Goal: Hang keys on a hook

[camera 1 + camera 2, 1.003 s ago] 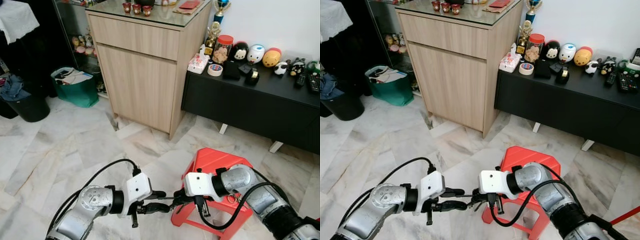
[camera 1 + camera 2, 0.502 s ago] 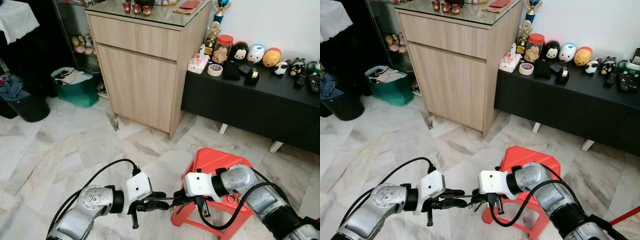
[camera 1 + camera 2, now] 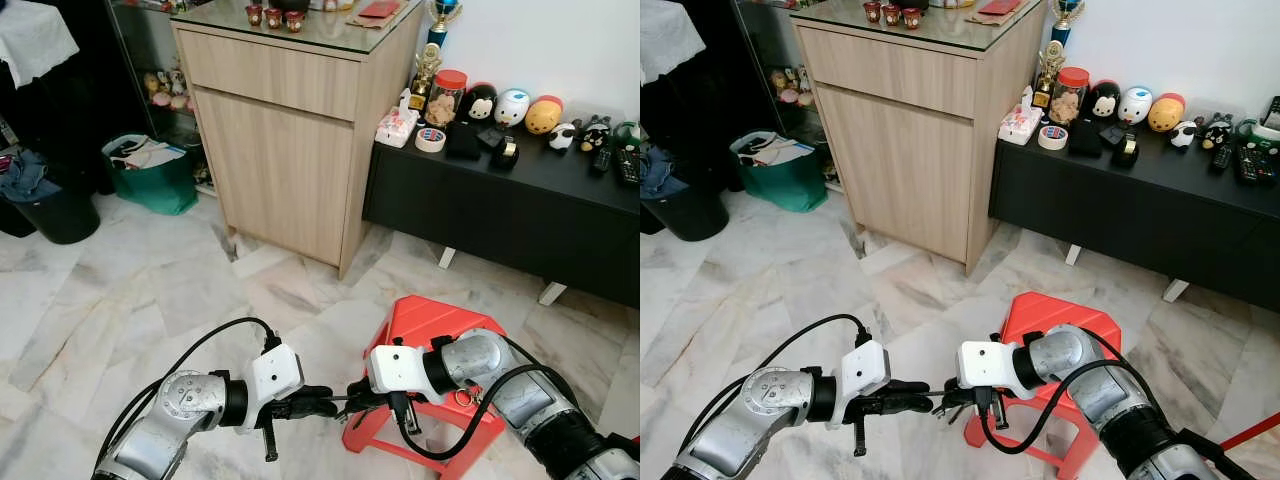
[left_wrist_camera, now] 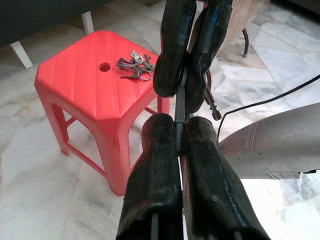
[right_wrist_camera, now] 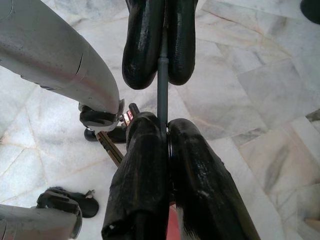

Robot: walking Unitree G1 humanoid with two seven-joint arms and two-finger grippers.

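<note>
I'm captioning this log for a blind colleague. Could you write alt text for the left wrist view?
The left pincer and the right pincer meet tip to tip, both shut on a thin dark rod between them, with a key dangling by the right one. Behind them a bunch of keys lies on a red plastic stool standing on a marble floor.

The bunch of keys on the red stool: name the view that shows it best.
The left wrist view. There the bunch of keys lies in plain sight on the red stool, beside its centre hole. In the left eye view only a glint of keys peeks from under the right arm.
</note>
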